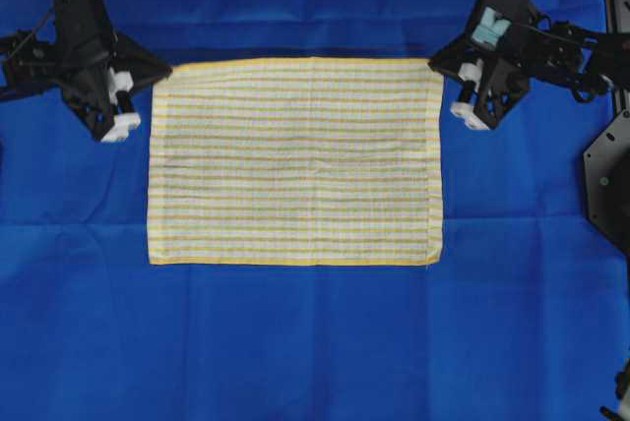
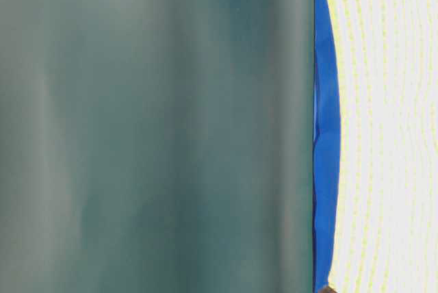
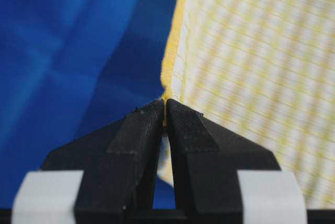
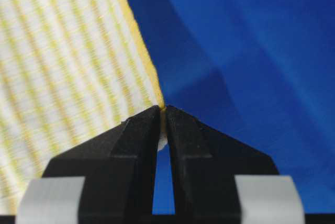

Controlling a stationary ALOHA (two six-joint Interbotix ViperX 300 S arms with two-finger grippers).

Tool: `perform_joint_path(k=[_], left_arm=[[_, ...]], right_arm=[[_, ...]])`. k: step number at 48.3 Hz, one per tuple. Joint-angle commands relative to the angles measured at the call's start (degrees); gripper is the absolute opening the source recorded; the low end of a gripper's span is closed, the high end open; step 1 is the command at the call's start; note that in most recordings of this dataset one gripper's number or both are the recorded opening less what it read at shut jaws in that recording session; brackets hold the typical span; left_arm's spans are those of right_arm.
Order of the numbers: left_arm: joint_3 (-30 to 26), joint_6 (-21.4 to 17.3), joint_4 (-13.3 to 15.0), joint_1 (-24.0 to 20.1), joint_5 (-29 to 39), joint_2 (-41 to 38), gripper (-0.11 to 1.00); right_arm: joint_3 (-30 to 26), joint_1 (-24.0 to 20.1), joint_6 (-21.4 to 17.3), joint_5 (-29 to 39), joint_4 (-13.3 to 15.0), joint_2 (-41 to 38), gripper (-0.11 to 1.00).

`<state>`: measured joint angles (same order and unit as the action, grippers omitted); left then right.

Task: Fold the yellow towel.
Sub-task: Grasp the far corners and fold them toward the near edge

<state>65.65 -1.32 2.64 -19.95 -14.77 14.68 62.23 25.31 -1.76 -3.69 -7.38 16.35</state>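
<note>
Yellow towel (image 1: 293,160) lies on a blue sheet (image 1: 295,342). Left gripper (image 3: 165,110) pinches its ten o'clock corner, right gripper (image 4: 162,110) its two o'clock corner.

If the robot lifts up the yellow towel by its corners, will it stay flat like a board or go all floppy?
Probably floppy. The yellow towel looks like thin woven cloth with soft wrinkles, so its middle would likely sag. It also seems light: the left gripper and right gripper each pinch just a corner. It probably won't slip, since the cloth looks textured.
</note>
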Motion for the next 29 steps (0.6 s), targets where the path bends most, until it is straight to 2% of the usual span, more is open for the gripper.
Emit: perform_joint_path(k=[1,8,15,29], left_arm=[[0.53,1.49,0.09,2.72,-0.26,1.76,0.02],[2.46,4.39,0.09,7.82,-0.26,3.34,0.02],[3.69,7.65,0.09,14.94,-0.53,4.66,0.02],[3.6,13.01,0.09,26.28,-0.44,5.89,0.02]], right_arm=[[0.53,-2.11,-0.62,-0.09,-0.97,2.11,0.05],[2.55,-7.65,-3.16,-0.09,-2.2,4.83,0.05],[3.96,-13.97,-6.86,-0.09,-3.34,6.77,0.05],[4.13,-25.66,-12.74,-0.18,-3.6,7.38,0.05]])
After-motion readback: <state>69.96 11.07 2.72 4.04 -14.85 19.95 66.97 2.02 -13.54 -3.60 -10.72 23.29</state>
